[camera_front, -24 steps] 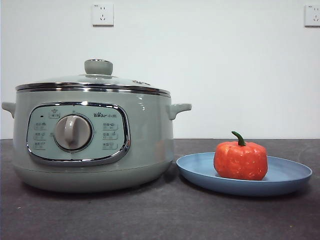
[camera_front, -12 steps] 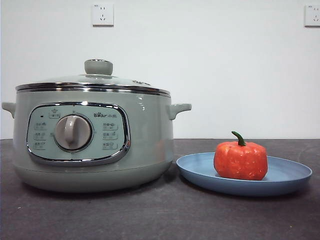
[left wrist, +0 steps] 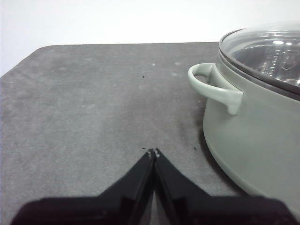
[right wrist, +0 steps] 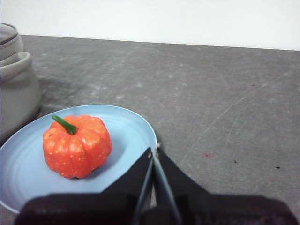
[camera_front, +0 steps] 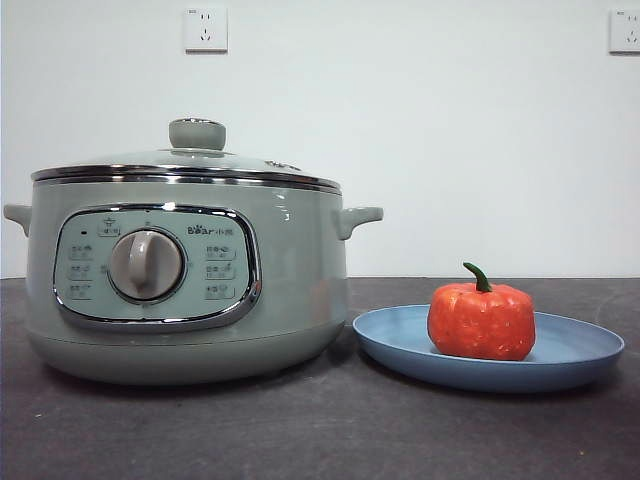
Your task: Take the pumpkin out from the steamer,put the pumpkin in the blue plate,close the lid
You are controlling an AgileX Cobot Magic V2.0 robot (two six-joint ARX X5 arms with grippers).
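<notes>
The orange-red pumpkin (camera_front: 481,320) with its green stem sits upright in the blue plate (camera_front: 580,352), right of the steamer (camera_front: 290,270). The glass lid (camera_front: 196,155) rests shut on the steamer, its pale green knob on top. In the right wrist view the pumpkin (right wrist: 77,145) lies in the plate (right wrist: 126,126) just ahead of my right gripper (right wrist: 153,151), which is shut and empty. My left gripper (left wrist: 153,152) is shut and empty over the bare table beside the steamer (left wrist: 253,136), with the lid (left wrist: 267,49) on it. Neither arm shows in the front view.
The dark grey table (camera_front: 330,430) runs in front of the steamer and plate. A white wall with two sockets (camera_front: 205,29) stands behind. The steamer's side handle (left wrist: 213,86) juts out toward my left gripper's side.
</notes>
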